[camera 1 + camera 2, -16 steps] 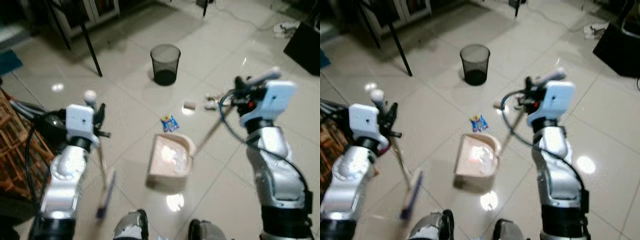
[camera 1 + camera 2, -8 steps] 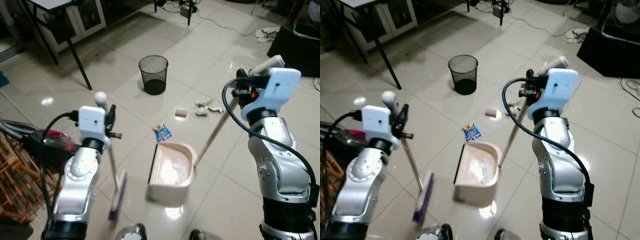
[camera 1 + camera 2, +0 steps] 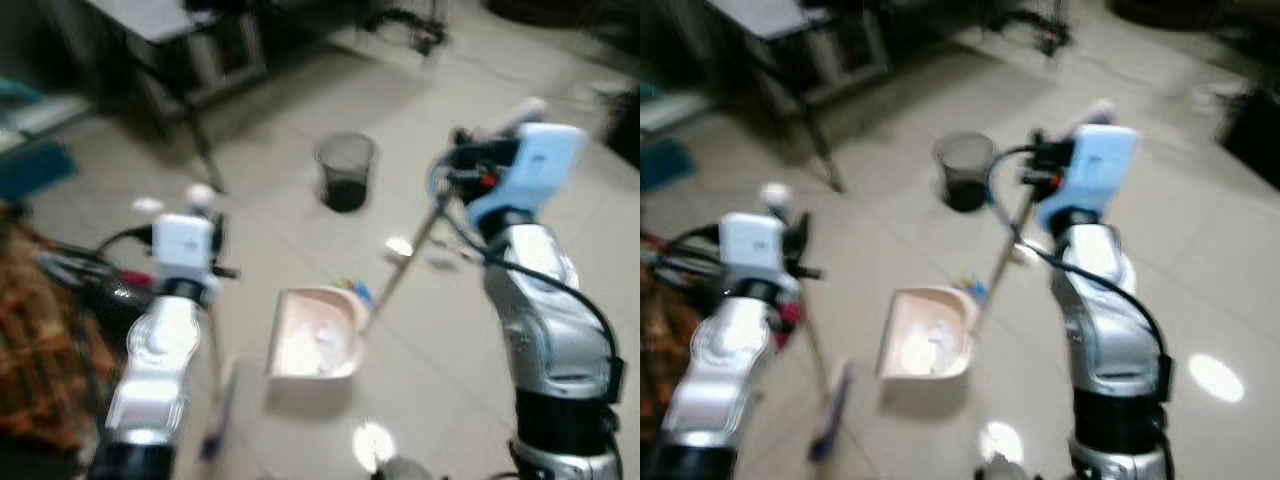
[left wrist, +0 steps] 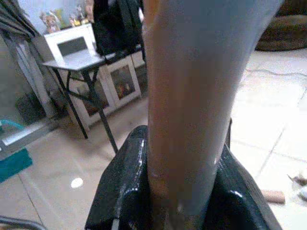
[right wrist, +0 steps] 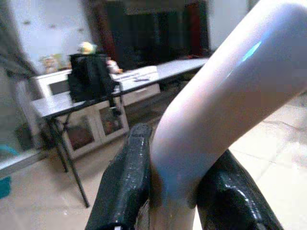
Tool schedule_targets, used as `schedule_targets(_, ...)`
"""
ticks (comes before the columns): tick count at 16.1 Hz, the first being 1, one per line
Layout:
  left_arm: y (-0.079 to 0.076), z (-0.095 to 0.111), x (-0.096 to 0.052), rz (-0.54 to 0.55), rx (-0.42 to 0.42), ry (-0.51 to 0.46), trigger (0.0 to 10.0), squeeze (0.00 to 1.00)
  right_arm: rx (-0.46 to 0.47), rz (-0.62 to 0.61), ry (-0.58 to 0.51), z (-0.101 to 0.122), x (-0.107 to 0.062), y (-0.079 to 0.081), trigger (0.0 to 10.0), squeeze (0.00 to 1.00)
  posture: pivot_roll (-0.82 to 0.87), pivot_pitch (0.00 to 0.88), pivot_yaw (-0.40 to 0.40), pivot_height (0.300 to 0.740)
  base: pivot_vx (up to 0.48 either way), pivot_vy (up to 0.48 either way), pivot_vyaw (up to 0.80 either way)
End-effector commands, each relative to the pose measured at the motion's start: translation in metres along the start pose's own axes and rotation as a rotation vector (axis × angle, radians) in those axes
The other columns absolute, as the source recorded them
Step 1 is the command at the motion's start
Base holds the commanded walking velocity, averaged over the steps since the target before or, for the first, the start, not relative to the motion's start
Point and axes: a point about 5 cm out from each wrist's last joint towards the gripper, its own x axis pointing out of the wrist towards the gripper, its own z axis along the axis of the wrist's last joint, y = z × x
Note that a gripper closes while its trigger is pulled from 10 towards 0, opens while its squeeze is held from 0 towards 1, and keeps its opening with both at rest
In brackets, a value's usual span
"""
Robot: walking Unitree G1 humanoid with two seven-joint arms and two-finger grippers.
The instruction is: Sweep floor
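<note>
The left gripper clenched the broom, its head down on the floor at the robot's left. The right gripper clamped the dustpan by its handle; the pan sat between the arms, near the wastebasket.

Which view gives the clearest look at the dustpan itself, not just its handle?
The left eye view: the dustpan is held just above the floor mid-frame, open and pale inside, though blurred. The right eye view shows the same, equally soft. The right wrist view shows its handle clamped in the right gripper.
</note>
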Motion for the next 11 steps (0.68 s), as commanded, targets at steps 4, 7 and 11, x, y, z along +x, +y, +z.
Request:
schedule_targets(4,0.0092,0.0078,0.0007,0.023,0.027,-0.042,10.0,0.00,0.008,0.001,-0.064,0.0119,0.0025,0.0070,10.0,0.00,0.00,0.048,0.046,0.740,0.471,0.000,0.20)
schedule_targets(7,0.0093,0.0077,0.0014,0.025,0.025,-0.042,10.0,0.00,0.019,-0.011,-0.073,0.0133,0.0021,0.0051,10.0,0.00,0.00,0.047,0.049,0.740,0.471,0.000,0.00)
schedule_targets(11,0.0101,0.0052,0.0002,0.027,0.023,-0.036,10.0,0.00,0.018,-0.007,-0.075,0.0132,0.0019,0.0059,10.0,0.00,0.00,0.045,0.044,0.740,0.472,0.000,0.00)
